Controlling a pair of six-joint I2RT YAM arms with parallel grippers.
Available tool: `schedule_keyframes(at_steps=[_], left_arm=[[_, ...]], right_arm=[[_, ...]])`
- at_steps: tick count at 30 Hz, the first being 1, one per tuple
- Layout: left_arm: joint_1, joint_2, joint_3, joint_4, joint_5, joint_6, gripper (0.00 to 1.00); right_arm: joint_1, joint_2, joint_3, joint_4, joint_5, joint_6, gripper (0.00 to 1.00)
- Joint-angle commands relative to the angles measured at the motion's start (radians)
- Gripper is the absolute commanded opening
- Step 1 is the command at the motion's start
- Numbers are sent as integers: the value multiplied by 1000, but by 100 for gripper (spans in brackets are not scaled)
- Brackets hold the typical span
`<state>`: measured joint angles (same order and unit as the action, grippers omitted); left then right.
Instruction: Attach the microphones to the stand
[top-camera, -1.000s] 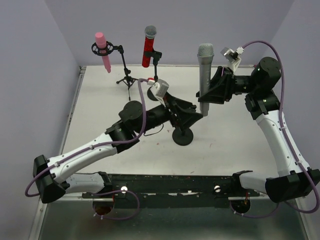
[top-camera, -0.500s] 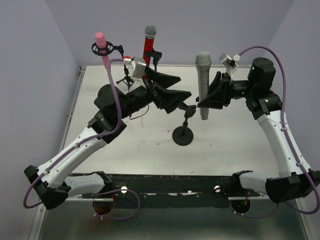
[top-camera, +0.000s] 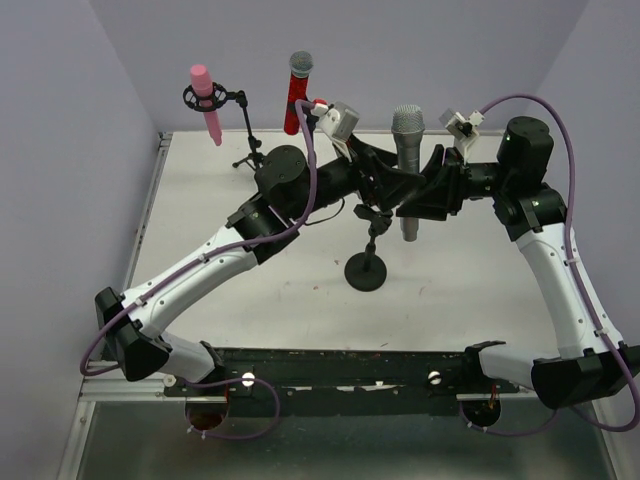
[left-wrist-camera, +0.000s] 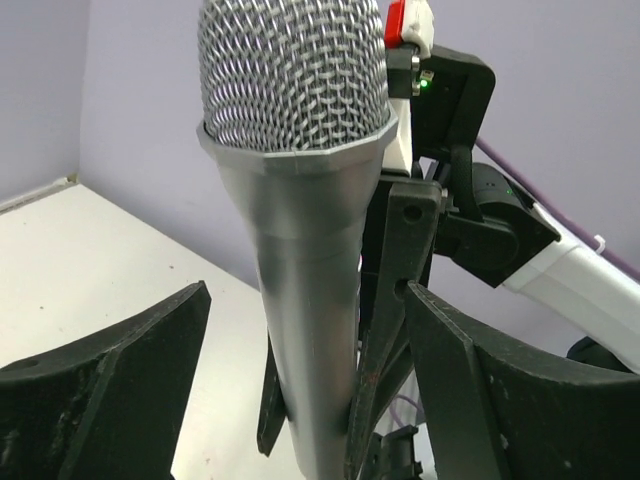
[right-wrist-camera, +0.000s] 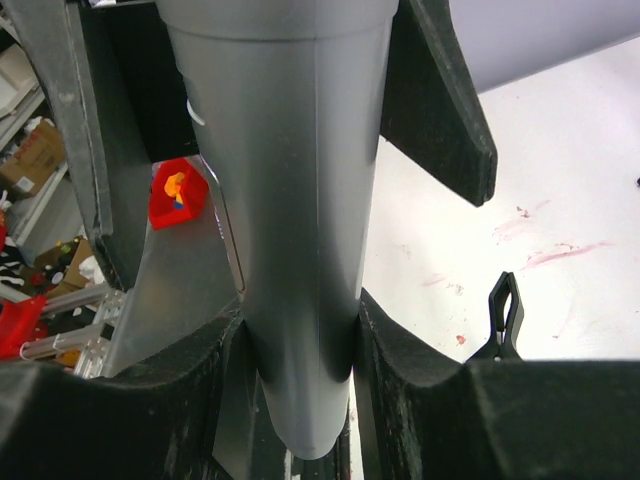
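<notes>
Silver mesh tops the silver-grey microphone (top-camera: 407, 150), upright just right of the round-based stand (top-camera: 366, 272) at centre frame. The right wrist view alone shows the right gripper (right-wrist-camera: 300, 365) clamped on its barrel. The left wrist view alone shows the left gripper (top-camera: 397, 185) spread apart, fingers (left-wrist-camera: 120, 370) flanking the barrel without touching. At upper left, the pink microphone (top-camera: 207, 100) and red microphone (top-camera: 296, 95) sit in stands.

White table (top-camera: 195, 200), faint red smears (right-wrist-camera: 565, 252); lilac walls (top-camera: 60, 120); red bin (right-wrist-camera: 165, 210) beyond table edge.
</notes>
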<state>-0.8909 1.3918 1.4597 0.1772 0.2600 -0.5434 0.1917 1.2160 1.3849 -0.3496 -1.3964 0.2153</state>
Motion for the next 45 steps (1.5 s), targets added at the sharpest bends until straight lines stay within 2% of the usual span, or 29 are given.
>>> schedule_keyframes(at_steps=[1,9,13,15,19,21,23,25,26,27,28,30,31,32,35,37,39,41,43,45], left_arm=[[-3,21,45,64,-37,-20,83],[-3,45,70,58,-71,-17,67],[-3,50,77,59,-73,-9,66],[-3,53,82,61,-70,-10,62],[0,58,90,64,-48,-13,40],[4,58,91,67,-33,-26,22],[15,55,90,76,1,-39,10],[24,41,77,87,16,-50,1],[29,29,65,100,24,-52,0],[33,9,45,116,30,-53,0],[40,-6,33,126,38,-55,0],[53,-51,4,136,54,-55,0],[59,-72,-10,134,74,-53,0],[70,-100,-25,128,97,-49,0],[99,-192,-79,70,166,9,0],[116,-269,-126,7,229,90,0],[132,-345,-163,-121,248,189,0],[148,-424,-211,-233,248,285,0],[170,-508,-280,-316,251,376,0],[185,-586,-369,-379,230,475,0]], right_arm=[[2,-15,3,-14,-13,-14,14],[2,-15,-4,-11,-19,-16,14],[3,-15,-10,-9,-21,-16,15],[2,-18,-18,-8,-19,-17,15],[2,-23,-26,-6,-19,-16,15],[2,-21,-24,-8,-18,-17,16],[3,-19,-21,-11,-15,-25,19],[2,-21,-14,-47,11,-60,34],[0,-18,-7,-80,28,-88,44],[0,-18,2,-107,45,-121,59],[2,-19,6,-139,66,-152,69],[2,-23,22,-210,106,-244,90],[2,-23,38,-262,132,-295,98],[2,-21,54,-310,166,-359,100],[2,-9,91,-445,298,-554,100],[2,-10,77,-474,390,-666,100],[2,-16,43,-488,451,-784,100],[2,-16,-1,-537,450,-934,100],[2,-10,-43,-644,404,-1231,100],[3,-19,-111,-715,367,-1460,100]])
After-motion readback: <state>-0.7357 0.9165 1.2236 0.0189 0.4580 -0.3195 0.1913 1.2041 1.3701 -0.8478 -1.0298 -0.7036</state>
